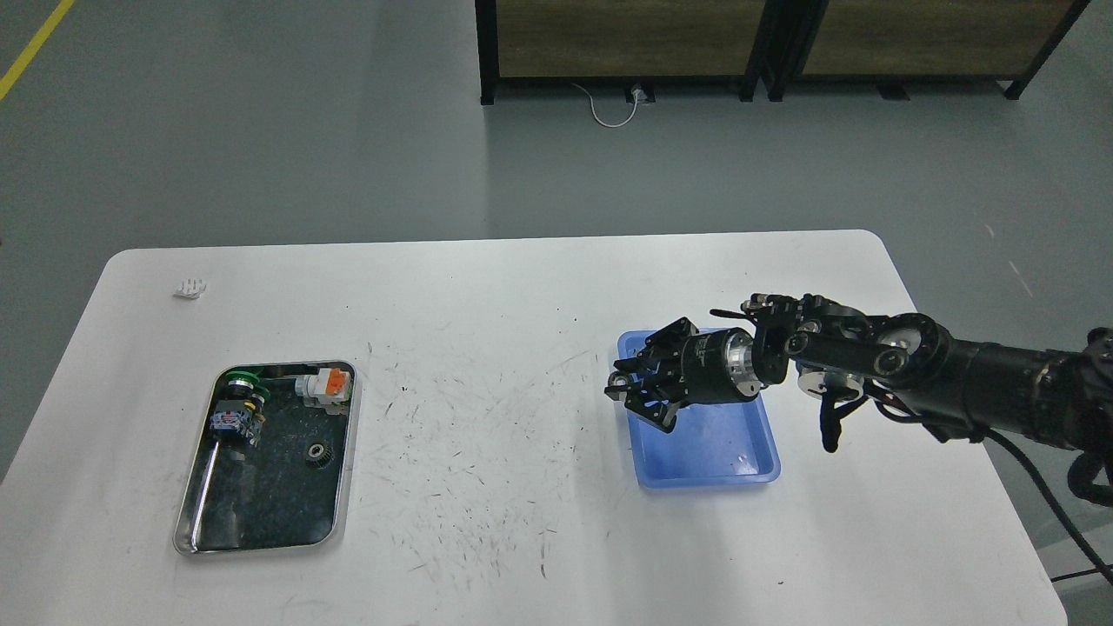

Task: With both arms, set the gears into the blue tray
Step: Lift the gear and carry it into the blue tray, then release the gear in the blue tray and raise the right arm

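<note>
gears: one (319, 454) in steel tray (343, 487), one (615, 380) in right fingers (639, 393).

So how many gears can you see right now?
2. One gear lies in the steel tray on the left. The other is at the right gripper fingertips, over the blue tray's left rim. The arm may hide more.

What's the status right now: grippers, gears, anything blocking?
Right gripper over the blue tray's left rim, shut on a gear. Left arm out of view. Second gear in the steel tray. Nothing blocking the drop.
</note>
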Robot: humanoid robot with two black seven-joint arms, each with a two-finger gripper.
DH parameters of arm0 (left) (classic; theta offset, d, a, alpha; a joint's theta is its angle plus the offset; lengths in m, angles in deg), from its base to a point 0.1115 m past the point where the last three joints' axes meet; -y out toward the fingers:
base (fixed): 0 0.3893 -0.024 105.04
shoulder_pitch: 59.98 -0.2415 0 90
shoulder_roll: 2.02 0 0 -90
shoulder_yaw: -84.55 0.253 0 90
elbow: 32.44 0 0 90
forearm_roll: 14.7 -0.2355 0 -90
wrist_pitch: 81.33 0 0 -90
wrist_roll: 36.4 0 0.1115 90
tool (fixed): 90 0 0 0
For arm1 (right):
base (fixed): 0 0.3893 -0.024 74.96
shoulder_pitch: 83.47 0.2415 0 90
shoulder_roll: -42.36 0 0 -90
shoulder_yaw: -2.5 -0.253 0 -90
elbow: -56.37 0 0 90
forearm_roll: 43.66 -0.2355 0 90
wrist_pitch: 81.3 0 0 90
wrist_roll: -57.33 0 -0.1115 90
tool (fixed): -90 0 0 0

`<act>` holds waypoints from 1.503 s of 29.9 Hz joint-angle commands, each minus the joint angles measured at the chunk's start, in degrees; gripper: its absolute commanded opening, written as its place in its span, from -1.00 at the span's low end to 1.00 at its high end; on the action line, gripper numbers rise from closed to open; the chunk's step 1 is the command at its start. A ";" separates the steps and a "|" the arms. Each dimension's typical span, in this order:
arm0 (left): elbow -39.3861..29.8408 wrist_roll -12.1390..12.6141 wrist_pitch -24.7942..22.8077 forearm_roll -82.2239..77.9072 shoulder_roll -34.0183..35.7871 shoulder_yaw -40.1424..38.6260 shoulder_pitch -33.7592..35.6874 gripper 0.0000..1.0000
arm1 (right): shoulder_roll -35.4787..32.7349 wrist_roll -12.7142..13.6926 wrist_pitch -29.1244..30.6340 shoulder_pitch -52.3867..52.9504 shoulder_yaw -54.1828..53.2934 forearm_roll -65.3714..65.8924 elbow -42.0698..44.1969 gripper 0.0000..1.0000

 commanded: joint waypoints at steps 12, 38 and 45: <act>0.00 0.01 0.06 -0.12 0.16 -0.01 0.09 0.97 | -9.61 -0.24 0.82 -6.21 -0.29 3.00 -2.48 -0.46; -0.09 0.01 -0.38 -0.30 0.42 -0.01 0.27 0.97 | -8.21 -0.68 -0.23 -8.42 -6.34 3.09 0.60 0.64; -0.79 -1.65 -4.42 -0.30 1.91 -0.10 0.35 0.97 | -3.37 -0.77 -1.98 -4.21 -18.46 1.07 1.47 0.74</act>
